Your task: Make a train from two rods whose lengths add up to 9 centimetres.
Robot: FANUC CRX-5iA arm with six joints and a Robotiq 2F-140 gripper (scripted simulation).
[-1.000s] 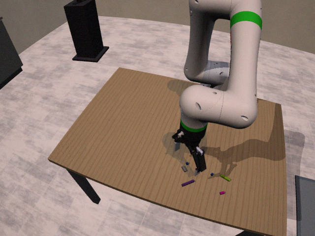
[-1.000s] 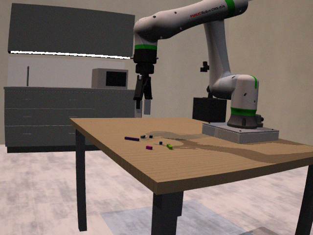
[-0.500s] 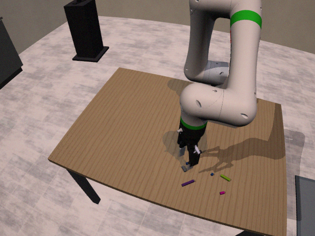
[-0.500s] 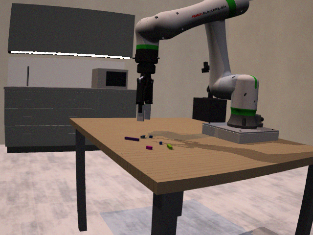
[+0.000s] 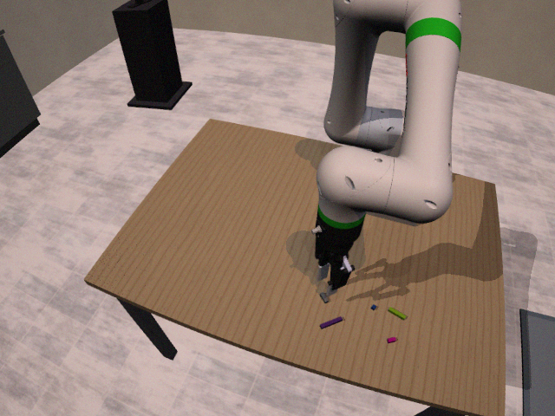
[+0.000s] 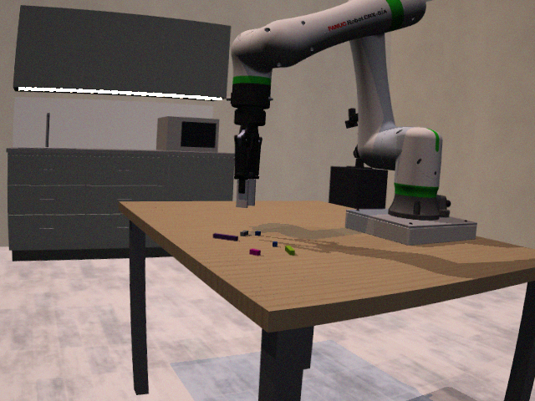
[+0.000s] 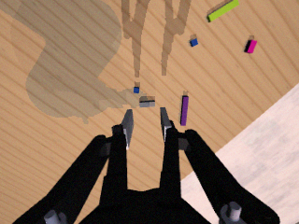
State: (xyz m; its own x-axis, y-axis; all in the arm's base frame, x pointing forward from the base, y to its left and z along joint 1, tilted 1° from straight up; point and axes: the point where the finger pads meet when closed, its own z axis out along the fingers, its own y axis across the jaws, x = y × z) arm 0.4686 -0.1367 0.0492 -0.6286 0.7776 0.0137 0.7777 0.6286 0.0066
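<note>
Grey rod (image 7: pixel 147 102) and purple rod (image 7: pixel 184 110) are being treated as the likely pair, since three and six make nine; both are lying flat on the wooden surface (image 5: pixel 215 215), the purple at about 3 o'clock of the grey in the wrist view. The claw (image 7: pixel 145 125) is being held above the grey rod, partly closed and gripping nothing, its narrowed gap probably being pre-set to suit that slim piece.

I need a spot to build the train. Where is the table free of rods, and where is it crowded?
No rods lie on the table's wide stretch left of the claw in the top view, nor toward the base. It is crowded by the near edge, where grey, purple, blues, lime and magenta cluster.
</note>
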